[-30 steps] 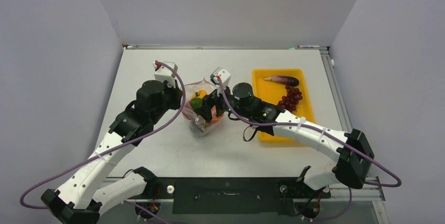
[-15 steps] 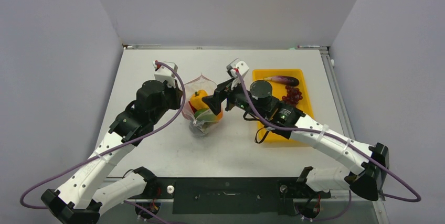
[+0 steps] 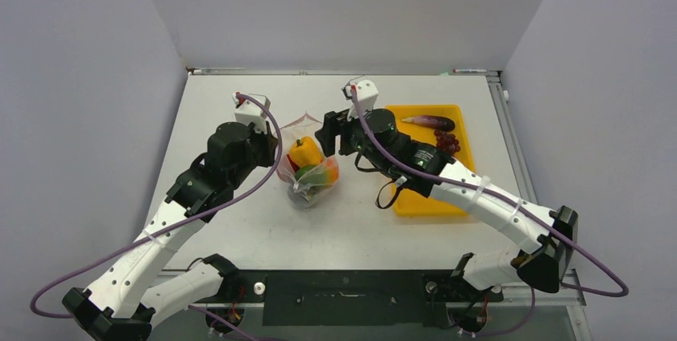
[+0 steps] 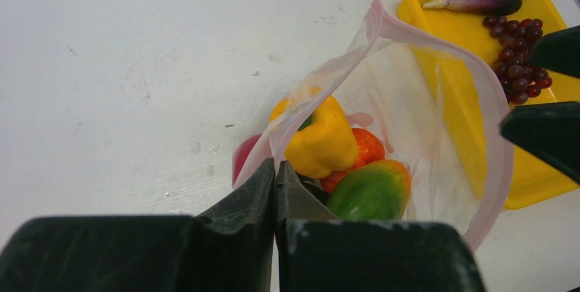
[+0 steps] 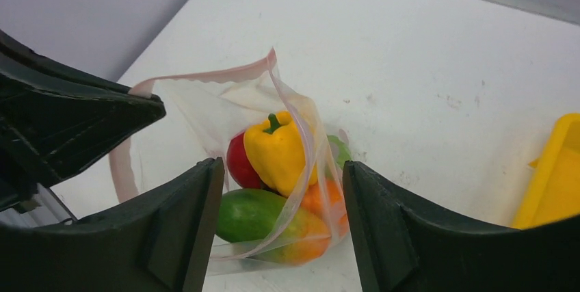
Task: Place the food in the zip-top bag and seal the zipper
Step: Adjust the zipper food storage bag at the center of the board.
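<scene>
The zip-top bag (image 3: 310, 184) stands with its mouth open on the table, and its pink zipper (image 5: 205, 76) curves around the mouth. Inside lies food: a yellow bell pepper (image 4: 321, 135), a red piece (image 5: 239, 162), an orange piece (image 4: 364, 150) and a green-orange piece (image 4: 373, 189). My left gripper (image 4: 275, 169) is shut on the bag's near rim and holds it up. Just above the mouth, on the tray side, my right gripper (image 5: 282, 169) hangs open and holds nothing. An eggplant (image 3: 432, 122) and a grape bunch (image 3: 446, 143) lie in the yellow tray (image 3: 415, 201).
The yellow tray stands right of the bag, close to the right arm. White table surrounds the bag, with grey walls on three sides. A raised rail runs along the table's far edge (image 3: 335, 72).
My right gripper has pulled up and back out of the bag, leaving the green-orange piece inside. The left gripper has held still on the rim.
</scene>
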`<state>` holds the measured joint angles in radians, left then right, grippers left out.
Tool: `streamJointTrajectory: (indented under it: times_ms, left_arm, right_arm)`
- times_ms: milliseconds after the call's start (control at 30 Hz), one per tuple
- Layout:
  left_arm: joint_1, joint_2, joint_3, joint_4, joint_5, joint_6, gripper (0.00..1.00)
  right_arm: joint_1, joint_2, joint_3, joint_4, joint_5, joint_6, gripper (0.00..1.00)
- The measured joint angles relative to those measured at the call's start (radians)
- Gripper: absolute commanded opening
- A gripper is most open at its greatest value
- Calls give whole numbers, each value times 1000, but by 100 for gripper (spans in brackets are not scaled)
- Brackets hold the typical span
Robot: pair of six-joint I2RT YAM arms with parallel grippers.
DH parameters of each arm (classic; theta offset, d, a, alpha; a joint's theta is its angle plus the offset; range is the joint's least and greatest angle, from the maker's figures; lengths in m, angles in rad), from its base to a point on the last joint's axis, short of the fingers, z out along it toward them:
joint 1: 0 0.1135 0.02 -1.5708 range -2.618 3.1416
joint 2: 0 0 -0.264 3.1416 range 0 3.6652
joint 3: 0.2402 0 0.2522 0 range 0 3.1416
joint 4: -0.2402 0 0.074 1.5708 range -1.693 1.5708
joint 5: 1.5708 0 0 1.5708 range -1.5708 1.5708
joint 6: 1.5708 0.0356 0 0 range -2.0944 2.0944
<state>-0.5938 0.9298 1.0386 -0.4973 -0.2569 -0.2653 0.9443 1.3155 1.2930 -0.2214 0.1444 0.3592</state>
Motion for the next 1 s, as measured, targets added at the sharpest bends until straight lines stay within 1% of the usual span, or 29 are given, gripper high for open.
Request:
streamJointTrajectory:
  times_ms: [133,167,233,300,333,500,600,733,867,1000]
  left_arm:
    - [0,0,0,0,3,0,0]
    - [0,0,0,0,4,0,0]
    - [0,0,0,0,6,0,0]
    - [0,0,0,0,8,0,0]
    - [0,0,0,0,8,0,0]
    - [0,0,2,-2,7,0,0]
    - [0,0,27,-28,2,0,0]
    - [0,-1,138,-115,-19,0,0]
    - [0,-16,249,-167,-37,-2,0]
    - [0,-46,273,-180,-42,-15,0]
  right_arm:
    - [0,85,30,-61,8,21,47]
    - [0,104,37,-77,9,24,42]
    - [1,139,54,-112,13,30,29]
    - [1,171,74,-146,17,32,11]
    - [2,183,82,-160,18,35,6]
    - [8,204,129,-214,38,46,5]
    - [15,204,186,-241,54,40,5]
    - [27,203,266,-246,82,17,5]
    - [38,188,310,-238,107,0,5]
    - [40,161,288,-219,125,-4,5]
